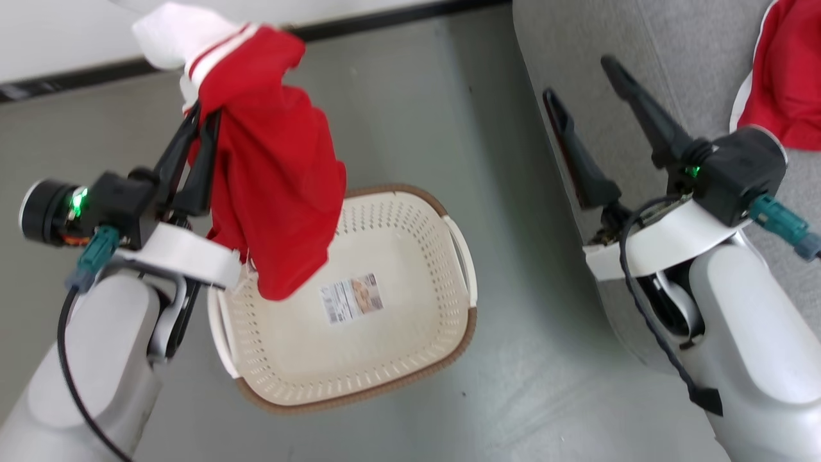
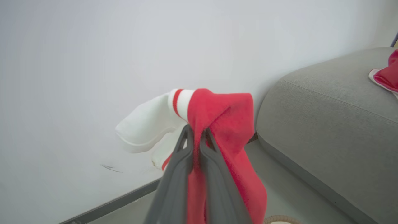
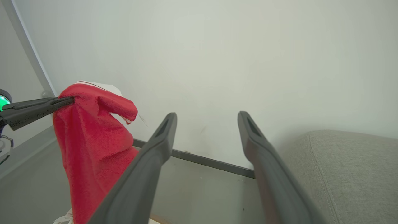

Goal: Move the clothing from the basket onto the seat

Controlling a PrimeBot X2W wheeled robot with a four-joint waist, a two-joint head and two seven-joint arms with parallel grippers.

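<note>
A red garment with a white striped cuff hangs from my left gripper, which is shut on its upper fold and holds it above the left side of the basket. The left wrist view has the same cloth pinched between the dark fingers. The basket is cream with a brown rim, and its floor is bare but for a paper label. My right gripper stands open and holds nothing over the near edge of the grey seat. Another red garment lies on the seat at the far right.
A white wall with a dark baseboard runs along the back. Grey floor lies between the basket and the seat. In the right wrist view the seat's rounded corner is at the lower right, and the held garment at the left.
</note>
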